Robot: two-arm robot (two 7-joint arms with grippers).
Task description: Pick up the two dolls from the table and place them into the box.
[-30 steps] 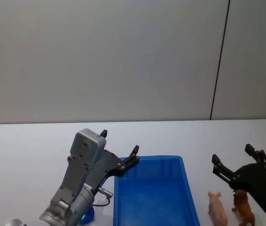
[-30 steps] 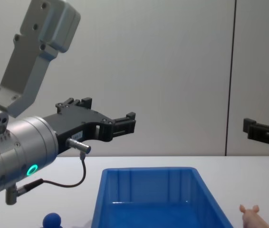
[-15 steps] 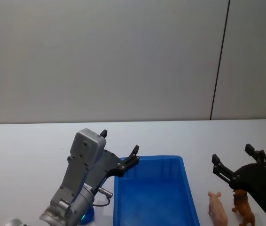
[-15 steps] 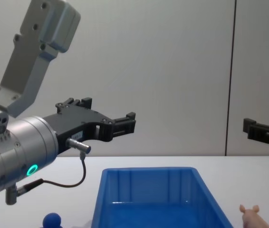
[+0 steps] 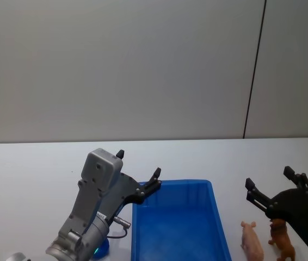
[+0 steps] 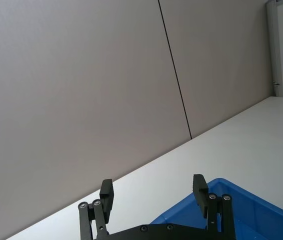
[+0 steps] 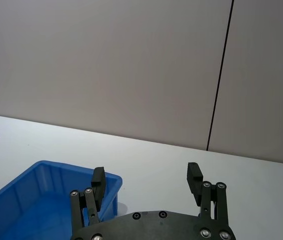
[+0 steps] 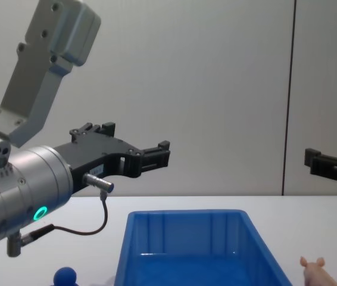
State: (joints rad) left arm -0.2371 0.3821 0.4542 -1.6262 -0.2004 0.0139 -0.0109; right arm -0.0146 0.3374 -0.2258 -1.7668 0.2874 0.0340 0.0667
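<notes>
The blue box (image 5: pixel 184 183) sits at the table's front centre, and nothing shows inside it. A pale pink doll (image 5: pixel 252 241) lies right of the box, with a reddish-brown doll (image 5: pixel 282 240) beside it. A blue doll with a round head (image 8: pixel 66 276) rests left of the box, mostly hidden under my left arm. My left gripper (image 5: pixel 139 163) hangs open above the box's left rear corner. My right gripper (image 5: pixel 268 176) hovers open just above and behind the pink (image 8: pixel 314 271) and brown dolls. Both grippers hold nothing.
The white table runs back to a grey wall with a dark vertical seam. A thin cable (image 8: pixel 100 223) loops under my left wrist near the box's left wall (image 8: pixel 127 250). Bare tabletop lies behind the box (image 7: pixel 36 192).
</notes>
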